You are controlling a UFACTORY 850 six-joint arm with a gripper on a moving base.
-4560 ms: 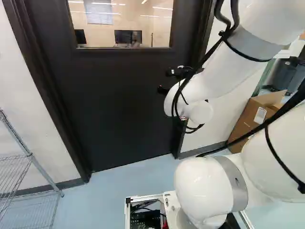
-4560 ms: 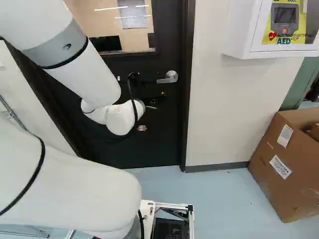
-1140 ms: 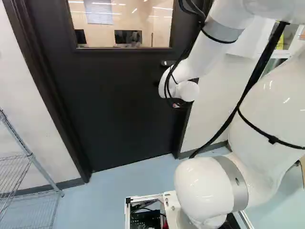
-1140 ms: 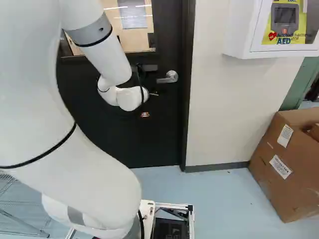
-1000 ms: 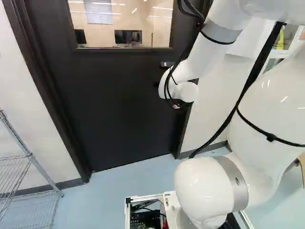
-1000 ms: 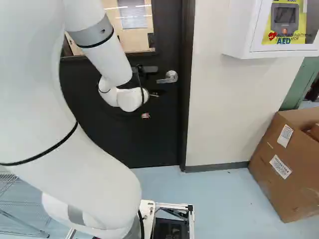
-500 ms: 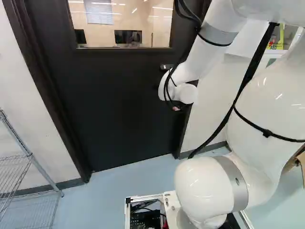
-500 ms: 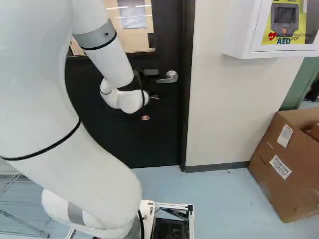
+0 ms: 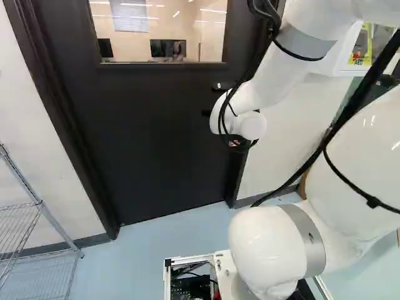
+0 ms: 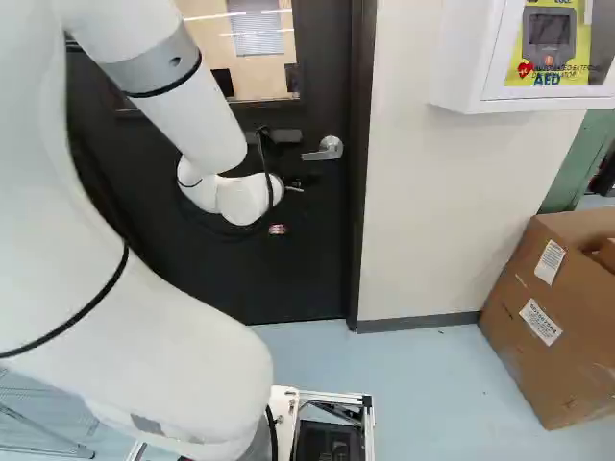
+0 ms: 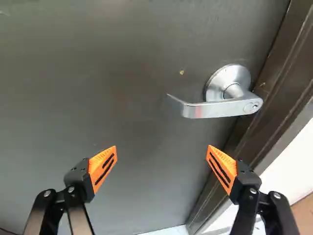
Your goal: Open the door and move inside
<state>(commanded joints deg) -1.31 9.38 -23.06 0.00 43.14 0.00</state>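
Observation:
My gripper [image 10: 306, 181] is mostly hidden behind the white wrist in the right base view, close in front of the dark door [image 10: 317, 259]. To its right there shows the silver lever handle [image 10: 325, 150]. Seen from the wrist, the gripper [image 11: 162, 150] stands open, its orange pads wide apart with nothing between them. The handle [image 11: 220, 105] lies ahead of the fingers, untouched; its free end is in line with the gap, its round base toward the door frame [image 11: 259, 117]. The door is shut in its frame.
A wire shelf [image 9: 37, 212] stands left of the door. Right of the frame are a wall [image 10: 432, 221], a white wall cabinet [image 10: 461, 67] and a large cardboard box [image 10: 548, 317]. The door has a window [image 9: 159, 37] onto a room with monitors.
Over the last seconds the arm first reached closer to the door; in the last half second its wrist has drawn back slightly. The base, door and handle have not moved.

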